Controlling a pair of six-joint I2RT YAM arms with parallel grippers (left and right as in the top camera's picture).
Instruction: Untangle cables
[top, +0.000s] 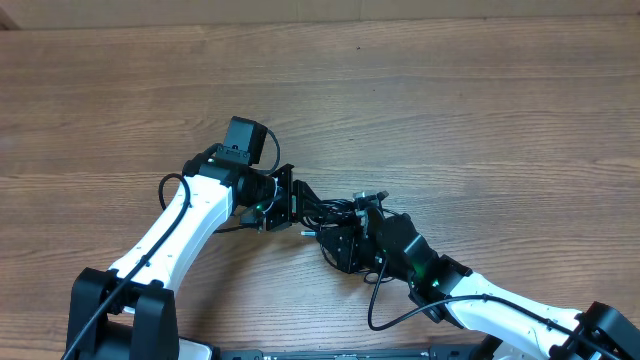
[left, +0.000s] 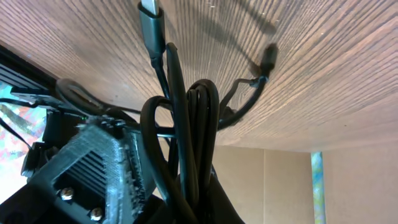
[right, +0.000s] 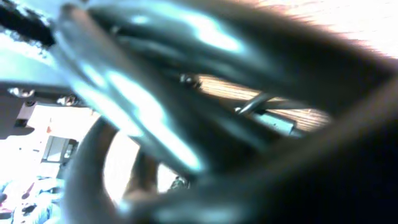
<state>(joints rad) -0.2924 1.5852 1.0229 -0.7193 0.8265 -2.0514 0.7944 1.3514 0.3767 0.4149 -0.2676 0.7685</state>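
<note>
Nearest the lens: cables (right: 186, 124), glossy black strands, round in section, blurred into broad streaks with pale blue glints across the whole right wrist view.
Right gripper (top: 345, 238): black and boxy, clenched tight at the right end of the bundle; too blurred close up to tell whether a strand is pinched.
Left gripper (top: 292, 200): black, clamped on the cables; in the left wrist view, several smooth rubbery loops rise out of the grip, folded into narrow hairpin bends.
Grey part (left: 106, 168): just left of those loops, angular, with a rough layered surface and two screw heads; owner not clear.
Plug (left: 149, 18): flat rounded grey metal shell on a matt grey collar, at the end of one strand, tip toward the wood.
Second plug (left: 268, 56): dark and stubby, farther out, on a thin strand curving across the wood with its shadow beside it.
Cable position: bunched in a small knot between the two grippers, near the table's middle toward the robot's side; held up well clear of the wood.
Left arm (top: 180, 225): smooth white shell, black joints.
Right arm (top: 500, 305): same white shell and black joints, reaching in from the opposite side.
Arm leads (top: 390, 300): thicker black cords looping beside each arm.
Table (top: 450, 100): light brown wood grain, fine straight lines, matt, in long planks.
Room: past the table edge, a plain beige wall (left: 280, 180) and a narrow pale blue-green upright strip (left: 317, 186); bright blurred shapes low in the right wrist view.
</note>
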